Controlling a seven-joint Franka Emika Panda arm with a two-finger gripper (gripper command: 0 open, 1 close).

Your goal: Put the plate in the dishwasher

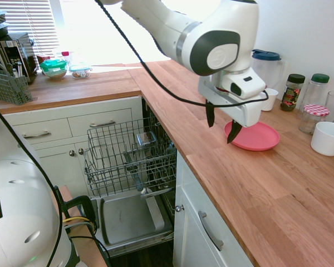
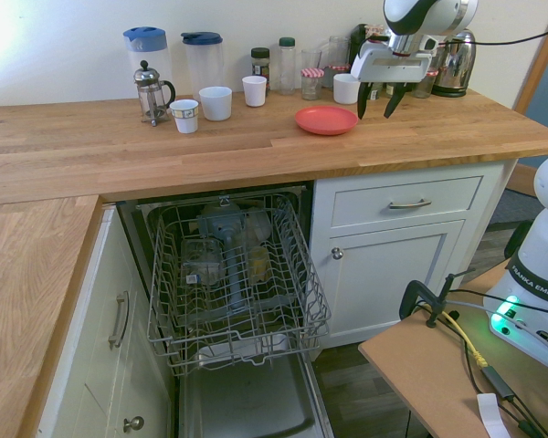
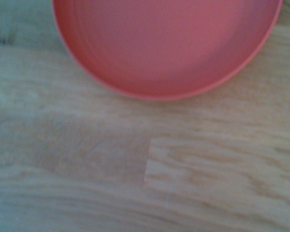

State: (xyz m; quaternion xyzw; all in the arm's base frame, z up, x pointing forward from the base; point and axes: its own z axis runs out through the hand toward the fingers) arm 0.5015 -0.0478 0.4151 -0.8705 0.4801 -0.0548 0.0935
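My gripper [image 1: 221, 125] hangs empty with its jaws wide apart, right of centre in the frame, pointing down by the plate's [image 1: 255, 135] near rim to take its edge. The plate lies flat on the counter [image 1: 278, 194]; the dishwasher [image 1: 131, 167] stands open lower left.

**Wood, plastic and wire in the kitchen**

The surface [image 1: 278, 189] was oiled wood with visible grain, smooth and faintly satin. The plate [image 1: 256, 136] looked like matt coral plastic with a soft sheen. The dishwasher [image 2: 237, 274] showed a grey coated-wire rack and a dull metal door panel. The arm's shell was glossy white plastic, and the gripper [image 1: 221, 123] had dark matt fingers. The bowl [image 1: 328, 138] looked glazed white.
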